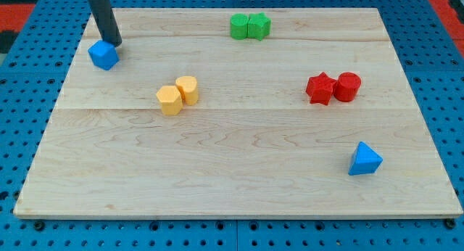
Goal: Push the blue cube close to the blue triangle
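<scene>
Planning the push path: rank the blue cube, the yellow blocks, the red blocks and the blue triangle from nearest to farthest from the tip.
1. Blue cube, touching my tip, top left.
2. Yellow blocks, left of centre.
3. Red blocks, right side.
4. Blue triangle, lower right.

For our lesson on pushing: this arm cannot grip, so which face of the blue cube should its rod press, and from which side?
Press the blue cube's upper-left face, coming from the view's top left. The blue triangle lies far toward the bottom right, so that push probably drives it there. My tip already sits at the cube's top edge, slightly right.
</scene>
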You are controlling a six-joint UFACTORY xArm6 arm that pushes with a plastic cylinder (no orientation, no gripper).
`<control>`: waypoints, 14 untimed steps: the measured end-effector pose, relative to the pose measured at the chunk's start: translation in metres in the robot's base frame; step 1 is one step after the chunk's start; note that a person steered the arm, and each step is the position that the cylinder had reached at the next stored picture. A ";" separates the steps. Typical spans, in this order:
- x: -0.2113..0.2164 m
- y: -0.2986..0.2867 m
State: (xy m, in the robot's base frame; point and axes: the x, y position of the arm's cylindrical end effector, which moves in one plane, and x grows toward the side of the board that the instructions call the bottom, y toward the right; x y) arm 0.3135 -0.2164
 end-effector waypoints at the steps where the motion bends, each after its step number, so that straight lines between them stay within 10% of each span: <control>1: 0.057 0.000; 8: 0.210 -0.080; 11: 0.212 0.155; 14: 0.157 0.230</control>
State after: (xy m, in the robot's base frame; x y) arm 0.4709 0.0132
